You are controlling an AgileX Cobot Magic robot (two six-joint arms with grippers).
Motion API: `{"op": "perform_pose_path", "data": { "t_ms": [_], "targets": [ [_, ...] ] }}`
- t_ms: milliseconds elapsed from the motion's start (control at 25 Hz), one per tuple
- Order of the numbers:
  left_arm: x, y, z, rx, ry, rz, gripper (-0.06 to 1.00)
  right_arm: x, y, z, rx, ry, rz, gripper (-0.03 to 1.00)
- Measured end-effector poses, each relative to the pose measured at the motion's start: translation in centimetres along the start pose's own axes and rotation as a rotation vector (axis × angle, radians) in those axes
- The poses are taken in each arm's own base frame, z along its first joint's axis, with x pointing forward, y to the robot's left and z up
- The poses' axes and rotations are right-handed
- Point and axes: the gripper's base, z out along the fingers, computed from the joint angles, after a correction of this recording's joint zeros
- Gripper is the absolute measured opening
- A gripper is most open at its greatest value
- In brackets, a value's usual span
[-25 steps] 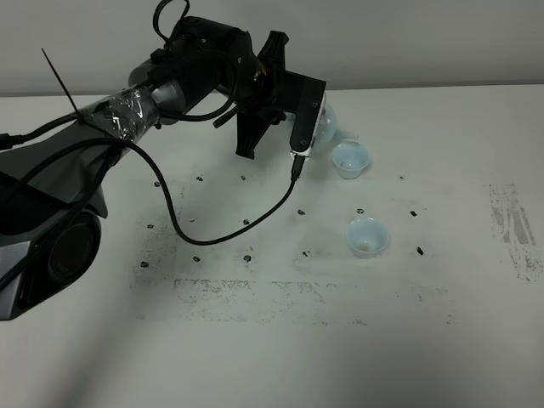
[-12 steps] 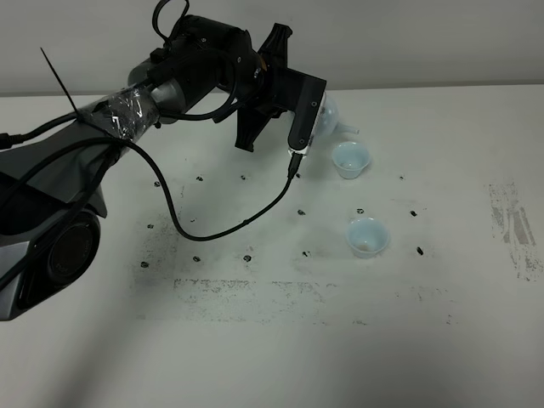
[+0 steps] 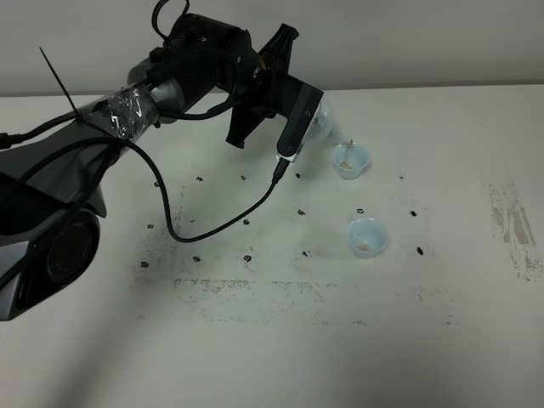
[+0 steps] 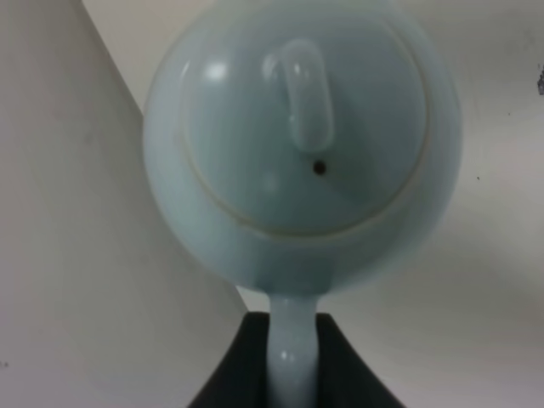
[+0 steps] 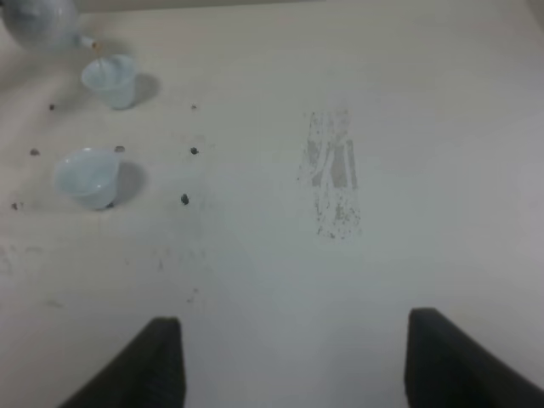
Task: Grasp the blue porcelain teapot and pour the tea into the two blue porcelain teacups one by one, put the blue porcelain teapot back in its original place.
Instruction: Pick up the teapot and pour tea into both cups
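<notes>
The left gripper (image 4: pixel 293 378) is clamped on the loop handle (image 4: pixel 293 348) of the teapot (image 4: pixel 302 144), with a dark finger (image 4: pixel 242 374) against each side of the pale strap. In the wrist view the round body fills most of the picture. The lid is seated, its oblong knob (image 4: pixel 304 106) sits above a small vent hole, and nothing of the spout shows there.

From the high camera the teapot (image 3: pixel 323 121) is mostly hidden behind the arm's black wrist camera mount (image 3: pixel 296 119). It hangs above the far part of the table (image 3: pixel 255 357), tipped toward its spout (image 3: pixel 347 138). The spout tip is just over the rim of the far cup (image 3: pixel 349 161), and a thin thread of liquid seems to run from it into that cup, where a brownish tint shows. The near cup (image 3: pixel 367 236) stands upright closer to the camera and a little to the right, apart from the far cup, with a faint brown trace at its bottom. A black cable (image 3: pixel 221 229) loops from the mount down across the table among scattered black specks.

The right gripper (image 5: pixel 297 365) is about half open and holds nothing, its 2 dark fingers (image 5: pixel 144 365) framing bare table well away from both cups. Its camera sees the teapot at 1 corner, the 2 cups beside it, and a grey scuffed patch (image 5: pixel 333 183) further off.
</notes>
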Motion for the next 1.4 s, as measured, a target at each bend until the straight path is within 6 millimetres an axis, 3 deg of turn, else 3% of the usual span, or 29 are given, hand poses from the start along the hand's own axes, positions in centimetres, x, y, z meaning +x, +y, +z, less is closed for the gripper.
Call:
{"op": "perform_pose_path", "data": {
  "t_ms": [1400],
  "targets": [
    [-0.68, 0.34, -0.37, -0.009, 0.022, 0.131, 0.05, 0.00, 0.00, 0.00, 0.000, 0.000, 0.000, 0.53]
  ]
}}
